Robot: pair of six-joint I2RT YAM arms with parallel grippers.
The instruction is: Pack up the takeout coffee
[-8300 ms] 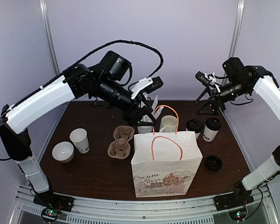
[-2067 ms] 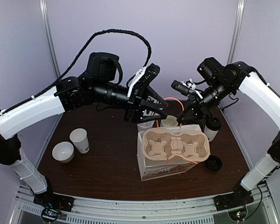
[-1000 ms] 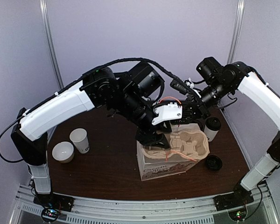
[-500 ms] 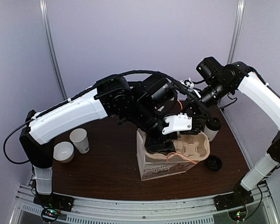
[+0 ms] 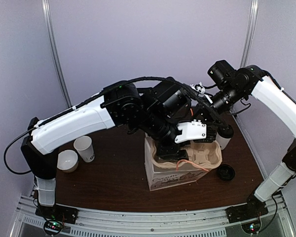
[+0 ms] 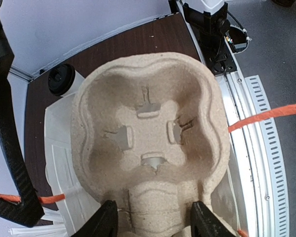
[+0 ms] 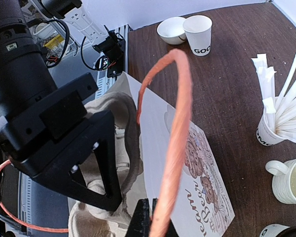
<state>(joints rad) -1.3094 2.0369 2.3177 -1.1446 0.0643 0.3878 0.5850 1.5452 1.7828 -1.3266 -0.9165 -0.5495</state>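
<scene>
Left jaws part open at carrier (image 6: 148, 143), lidded cup (image 6: 63, 79) beyond; right jaws clamp handle (image 7: 175, 128).

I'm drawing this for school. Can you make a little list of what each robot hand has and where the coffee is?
Left hand: part open at the cup carrier
Cup carrier: empty, in the mouth of the paper bag
Right hand: shut on the bag's orange handle
Lidded coffee cup: on the table, outside the bag
</scene>
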